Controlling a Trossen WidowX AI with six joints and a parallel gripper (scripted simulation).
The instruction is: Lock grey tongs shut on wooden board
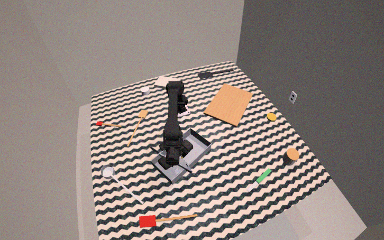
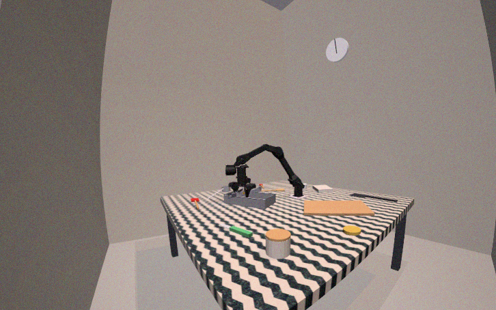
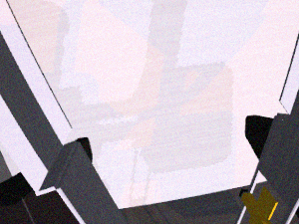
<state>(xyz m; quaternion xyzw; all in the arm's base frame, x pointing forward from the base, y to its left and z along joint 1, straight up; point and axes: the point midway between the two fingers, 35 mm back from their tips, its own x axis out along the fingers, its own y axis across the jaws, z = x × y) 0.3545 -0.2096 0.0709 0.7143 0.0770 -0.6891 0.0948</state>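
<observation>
The grey tongs lie open across the roasting tin. Their hinge end sticks out over the near wall and one tip shows past the left wall. A yellow piece sits by the right arm of the tongs. My gripper is open and points down at the tin. Its fingers stand around the two spread tong arms, with the dark fingertips partly hidden behind them. Whether the fingers touch the arms cannot be told. The wooden board lies right of the arm's base.
A lidded jar, a green-handled knife and a yellow disc lie to the right. A ladle, a wooden spatula and a red spatula surround the tin.
</observation>
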